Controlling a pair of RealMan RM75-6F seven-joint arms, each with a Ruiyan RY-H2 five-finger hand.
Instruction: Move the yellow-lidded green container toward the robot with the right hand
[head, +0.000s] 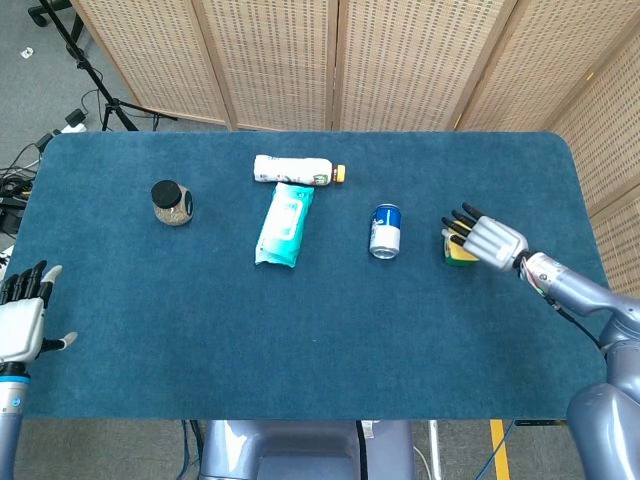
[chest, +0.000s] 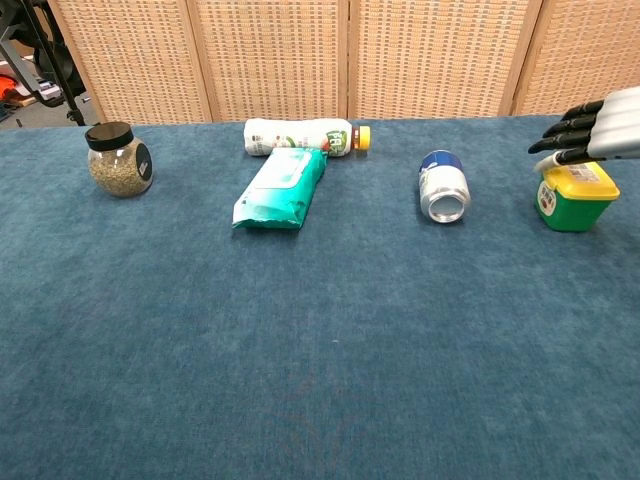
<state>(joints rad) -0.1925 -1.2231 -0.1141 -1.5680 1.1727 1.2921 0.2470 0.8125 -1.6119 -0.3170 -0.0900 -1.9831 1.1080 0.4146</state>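
Container: green, yellow-lidded, upright near right edge of tabletop.
Right robot hand: fingers spread, over lid, gripping nothing.
Handling: judged light, rigid, smooth; grip across side walls below lid.

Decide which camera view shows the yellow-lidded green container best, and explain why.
The chest view: the green container shows its yellow lid, green side and label, with the right hand just above. In the head view, that hand covers most of it, leaving only an edge.

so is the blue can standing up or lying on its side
Lying on its side: in the chest view the blue can shows its round silver end toward the camera, its body resting lengthwise on the table.
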